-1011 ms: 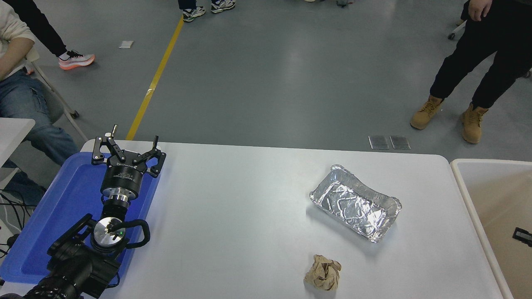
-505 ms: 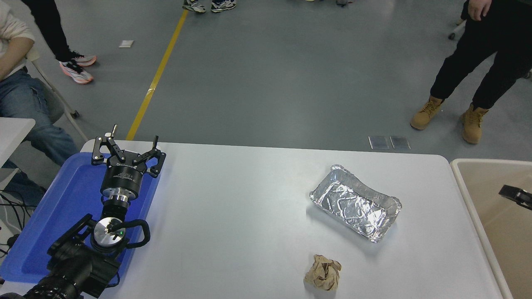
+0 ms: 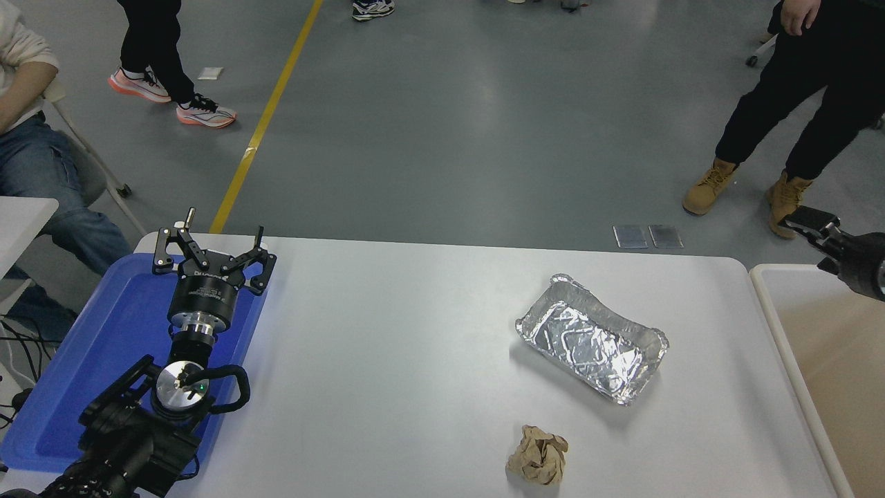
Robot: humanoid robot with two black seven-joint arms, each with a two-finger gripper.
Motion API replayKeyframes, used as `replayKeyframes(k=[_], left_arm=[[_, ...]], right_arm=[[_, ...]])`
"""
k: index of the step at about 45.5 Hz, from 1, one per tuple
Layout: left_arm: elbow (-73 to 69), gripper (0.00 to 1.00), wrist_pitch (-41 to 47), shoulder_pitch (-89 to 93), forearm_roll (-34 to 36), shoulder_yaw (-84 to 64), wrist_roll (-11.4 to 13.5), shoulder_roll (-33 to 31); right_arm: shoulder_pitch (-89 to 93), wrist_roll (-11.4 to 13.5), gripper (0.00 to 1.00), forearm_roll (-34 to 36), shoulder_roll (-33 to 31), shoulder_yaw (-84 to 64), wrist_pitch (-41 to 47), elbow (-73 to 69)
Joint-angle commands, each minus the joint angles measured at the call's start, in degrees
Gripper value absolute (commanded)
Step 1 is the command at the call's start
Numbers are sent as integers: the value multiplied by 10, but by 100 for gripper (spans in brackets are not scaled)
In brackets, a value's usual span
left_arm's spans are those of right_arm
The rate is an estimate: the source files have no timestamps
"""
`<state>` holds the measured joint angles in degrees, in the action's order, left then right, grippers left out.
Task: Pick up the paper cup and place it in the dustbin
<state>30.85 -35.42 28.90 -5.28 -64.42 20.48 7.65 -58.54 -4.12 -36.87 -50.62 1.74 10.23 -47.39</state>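
Floor (image 3: 484,124): gray and shiny (light bounces off it)
Yellow line (image 3: 266,117): painted across the floor
Table (image 3: 415,360): white, round corners

Silver foil tray (image 3: 592,345), brown paper ball (image 3: 538,454), blue plastic tray (image 3: 104,353), beige dustbin (image 3: 840,360)

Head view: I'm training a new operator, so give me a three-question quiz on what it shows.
1. True or false: a paper cup stands on the white table.
2. What lies nearest the table's front edge? A. foil tray B. crumpled brown paper ball C. blue tray
3. Over which object is the left claw parked?

Key
1. False; no cup is visible.
2. B
3. The blue tray; the right claw shows only partly, near the dustbin.
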Motion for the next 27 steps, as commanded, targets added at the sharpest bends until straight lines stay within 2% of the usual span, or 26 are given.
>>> replayKeyframes(k=[1, 14, 27], left_arm=[[0, 100, 0, 0, 0, 0, 0, 0], [0, 100, 0, 0, 0, 1, 0, 0], [0, 100, -1, 0, 0, 1, 0, 0]], right_arm=[[-137, 20, 100, 0, -29, -125, 4, -91], [-372, 20, 100, 5, 1, -408, 3, -179], [-574, 15, 100, 5, 88, -620, 26, -272]])
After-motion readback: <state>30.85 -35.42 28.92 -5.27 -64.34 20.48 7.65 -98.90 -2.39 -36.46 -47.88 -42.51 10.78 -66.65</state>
